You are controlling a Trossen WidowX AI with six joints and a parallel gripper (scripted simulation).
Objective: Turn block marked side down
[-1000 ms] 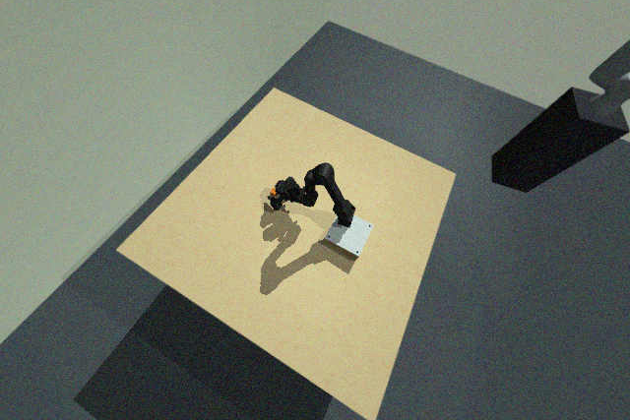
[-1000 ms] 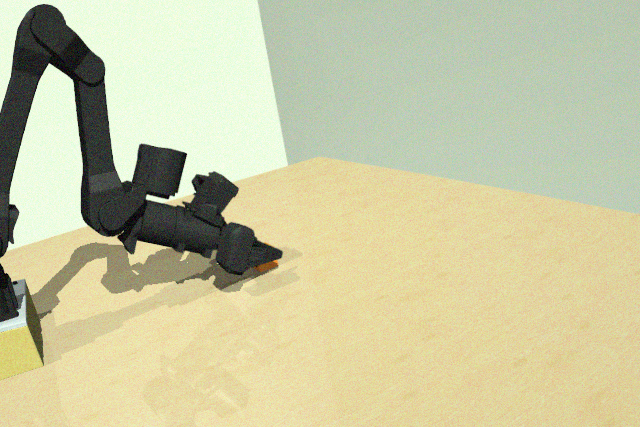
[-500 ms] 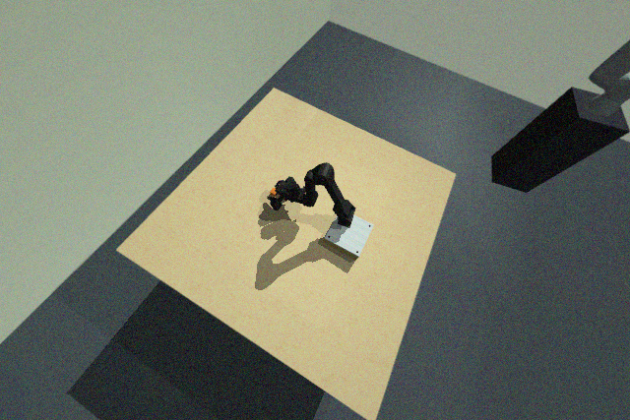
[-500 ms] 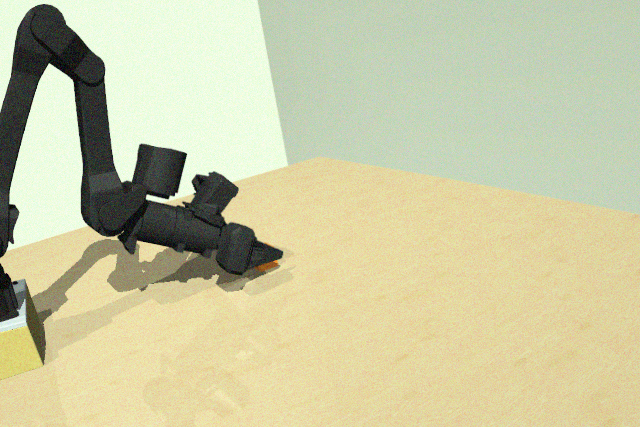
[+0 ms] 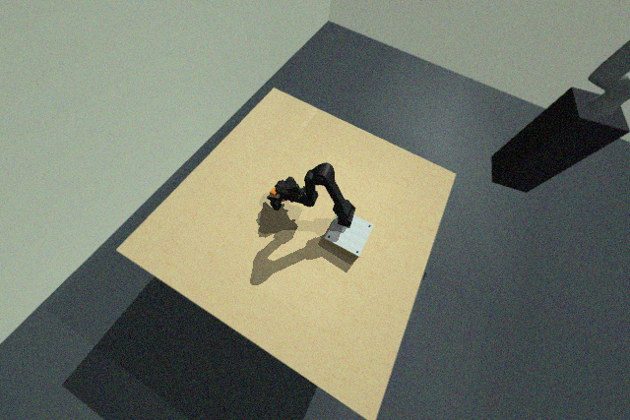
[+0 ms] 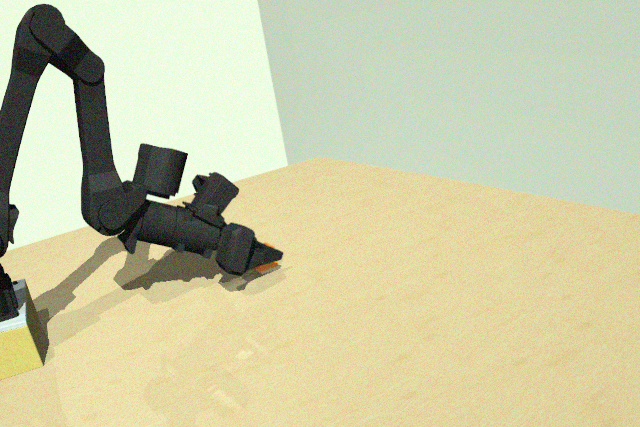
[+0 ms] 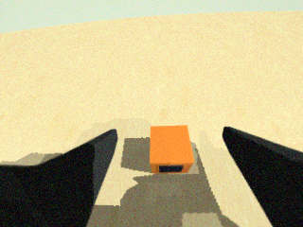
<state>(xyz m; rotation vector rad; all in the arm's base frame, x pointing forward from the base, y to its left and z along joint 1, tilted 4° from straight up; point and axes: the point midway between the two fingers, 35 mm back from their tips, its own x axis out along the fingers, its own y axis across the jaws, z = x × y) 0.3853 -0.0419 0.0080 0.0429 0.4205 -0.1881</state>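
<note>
The orange block (image 5: 273,191) (image 6: 267,266) (image 7: 171,144) appears to rest on the table (image 5: 305,141) (image 6: 439,308) (image 7: 142,71). In the wrist view a plain orange face is on top, and the dark marked side (image 7: 170,168) faces back toward the gripper, seen at a steep slant. My gripper (image 5: 274,198) (image 6: 273,255) (image 7: 169,131) is wide open and low over the table. Its fingers stand on either side of the block, with a gap on both sides in the wrist view. In the exterior view the near finger hides much of the block.
The arm's base stands on a box (image 5: 358,235) (image 6: 18,347) with a pale top and yellow side. Shadows of the arm fall on the table around the block. A dark box-shaped object (image 5: 554,143) shows off the table at the right in the top view.
</note>
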